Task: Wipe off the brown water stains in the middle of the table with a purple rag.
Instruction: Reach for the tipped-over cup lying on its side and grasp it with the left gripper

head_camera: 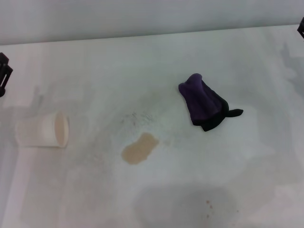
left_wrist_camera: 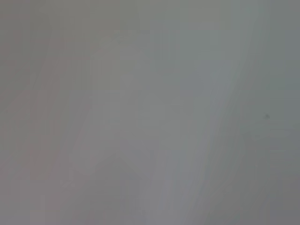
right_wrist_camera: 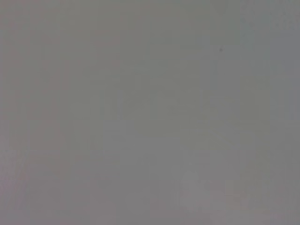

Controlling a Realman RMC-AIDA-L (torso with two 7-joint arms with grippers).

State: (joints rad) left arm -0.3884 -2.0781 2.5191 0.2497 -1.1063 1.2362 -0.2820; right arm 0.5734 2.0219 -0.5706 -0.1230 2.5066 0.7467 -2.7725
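Nearest the robot, the white counter (head_camera: 266,190) carries a grey shadow patch with a few tiny reddish dots (head_camera: 208,203) in it; these are not the target.

Next out, about mid-counter, lie the brown water stains (head_camera: 139,148): one flat tan peanut-shaped puddle, untouched and unsmeared, so wiping has not begun by the look of it. Just past it sits a faint patch of grey speckles (head_camera: 137,118) (separate marks, not the spill).

Left of the puddle and apart from it, a white paper cup (head_camera: 42,130) lies tipped on its side, its mouth toward the puddle. That is probably the source of the spill, though this is a guess.

Right of the puddle and a bit farther out, the purple rag (head_camera: 203,102) sits crumpled in a loose heap with a dark edge and a small tail poking out to the right. It is free on the counter, near the stain but not touching it, and nothing holds it.

At the far edges, the left gripper (head_camera: 4,73) peeks in as a dark sliver at the left border, and the right gripper (head_camera: 301,27) as a dark corner at the upper right. Both are parked well apart from rag and stain. Whether either is clenched or released can't be told; neither is grasping anything visible.

The rag lies closer to the right gripper, so that arm is the likelier one to fetch it. Both wrist views show only blank grey surface.
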